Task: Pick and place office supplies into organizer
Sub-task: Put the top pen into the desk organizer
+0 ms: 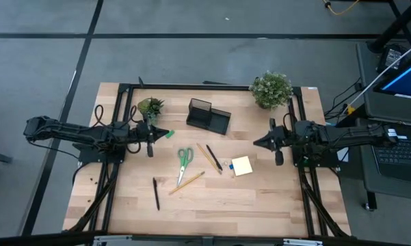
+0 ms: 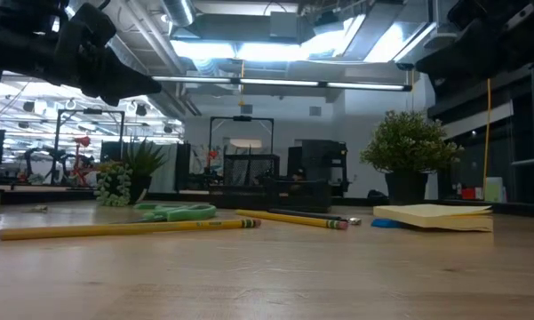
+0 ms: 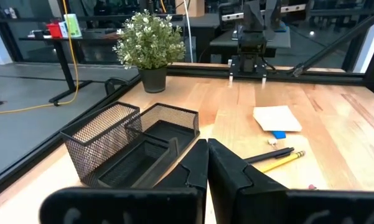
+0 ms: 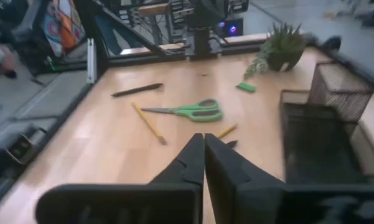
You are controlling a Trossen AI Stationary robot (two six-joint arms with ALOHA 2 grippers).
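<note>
High view: the left claw (image 1: 169, 133) and the right claw (image 1: 255, 143) hang over the wooden worktop (image 1: 260, 198) at its two sides, each with its fingers pressed together and holding nothing. The black mesh organizer (image 1: 208, 115) stands toward the far edge, between two potted plants (image 1: 271, 89). Nearer the front lie the green-handled scissors (image 1: 184, 158), two pencils (image 1: 187, 182), two black pens (image 1: 156, 193), and the yellow sticky-note pad (image 1: 242, 166) with a small blue piece (image 1: 232, 166) just beside it. A small green piece (image 1: 169, 134) lies beneath the left claw's tip.

Low view: a pencil, the scissors (image 2: 175, 212) and the pad (image 2: 434, 217) rest flat on the worktop; the organizer (image 2: 268, 184) stands behind them.

Left wrist view: the closed fingers (image 3: 193, 171) point past the empty organizer (image 3: 130, 144) toward the pad (image 3: 276, 118).

Right wrist view: the closed fingers (image 4: 190, 163) point toward the scissors (image 4: 188, 111); the organizer (image 4: 327, 124) stands to one side.
</note>
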